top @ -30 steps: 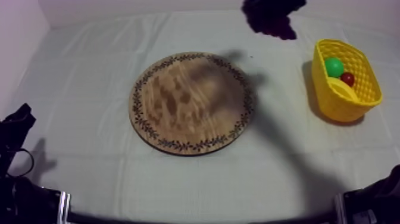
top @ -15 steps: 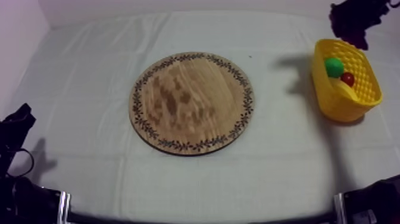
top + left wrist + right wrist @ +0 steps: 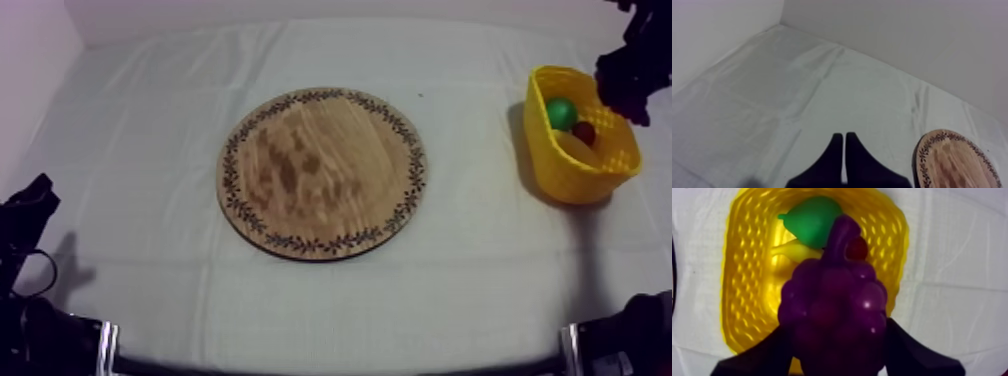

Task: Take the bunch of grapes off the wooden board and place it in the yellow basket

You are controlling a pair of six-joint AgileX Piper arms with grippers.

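The purple bunch of grapes (image 3: 834,310) hangs right over the yellow basket (image 3: 747,288), with my right gripper (image 3: 628,72) shut on it; a black finger (image 3: 764,355) shows at each side of the bunch. In the top view gripper and grapes form one dark shape above the far right rim of the basket (image 3: 565,175). The round wooden board (image 3: 320,172) lies bare in the middle of the table. My left gripper (image 3: 844,142) rests low at the left, fingers together, well away from the board (image 3: 954,160).
Inside the basket lie a green pear (image 3: 812,220), a banana (image 3: 794,252) and a small red fruit (image 3: 858,248); the pear (image 3: 561,112) and red fruit (image 3: 584,132) also show from above. Open cloth surrounds the board.
My right gripper has carried the grapes from behind the board rightward to above the basket. The left arm has stayed still.
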